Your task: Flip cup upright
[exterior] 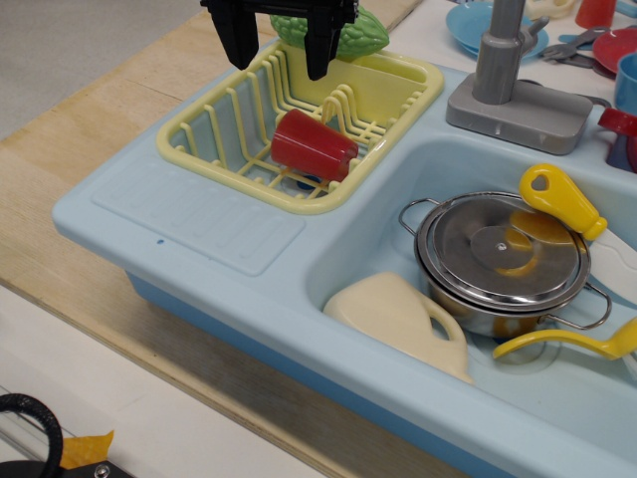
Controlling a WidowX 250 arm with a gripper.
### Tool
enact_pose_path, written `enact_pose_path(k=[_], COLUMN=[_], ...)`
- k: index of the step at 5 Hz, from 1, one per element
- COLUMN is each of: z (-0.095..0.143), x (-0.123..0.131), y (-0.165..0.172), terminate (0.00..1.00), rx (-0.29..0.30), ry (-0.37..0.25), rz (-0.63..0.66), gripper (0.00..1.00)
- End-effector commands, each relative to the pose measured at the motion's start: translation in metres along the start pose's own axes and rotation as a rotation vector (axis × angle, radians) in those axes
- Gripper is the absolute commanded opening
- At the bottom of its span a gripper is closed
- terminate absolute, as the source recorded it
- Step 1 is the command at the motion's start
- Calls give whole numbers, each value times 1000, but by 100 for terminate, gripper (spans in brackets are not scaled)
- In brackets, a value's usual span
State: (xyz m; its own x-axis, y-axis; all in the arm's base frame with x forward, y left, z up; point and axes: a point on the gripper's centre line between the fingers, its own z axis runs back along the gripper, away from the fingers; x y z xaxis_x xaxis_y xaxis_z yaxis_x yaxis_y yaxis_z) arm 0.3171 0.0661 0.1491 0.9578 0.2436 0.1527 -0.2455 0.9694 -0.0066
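Observation:
The red cup (313,145) lies on its side in the yellow dish rack (209,110) on the left part of the toy sink, its wider end toward the left. My black gripper (277,52) hangs above the rack's back half, up and to the left of the cup. Its two fingers are spread apart and hold nothing. It does not touch the cup.
A green leafy toy (370,32) sits behind the rack. The light blue sink basin (358,249) holds a steel pot with lid (503,261), a cream jug (398,317) and yellow utensils (559,197). A grey faucet (508,90) stands at the back. Dishes lie far right.

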Motion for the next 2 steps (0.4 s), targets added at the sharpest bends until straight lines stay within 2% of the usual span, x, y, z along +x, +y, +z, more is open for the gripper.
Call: enact_pose_path(k=[1,2], z=[0,-8], x=[0,-1], y=[0,3], terminate=[0,0], rx=[0,-44], ry=[0,15], rz=[0,18], gripper=[100,100])
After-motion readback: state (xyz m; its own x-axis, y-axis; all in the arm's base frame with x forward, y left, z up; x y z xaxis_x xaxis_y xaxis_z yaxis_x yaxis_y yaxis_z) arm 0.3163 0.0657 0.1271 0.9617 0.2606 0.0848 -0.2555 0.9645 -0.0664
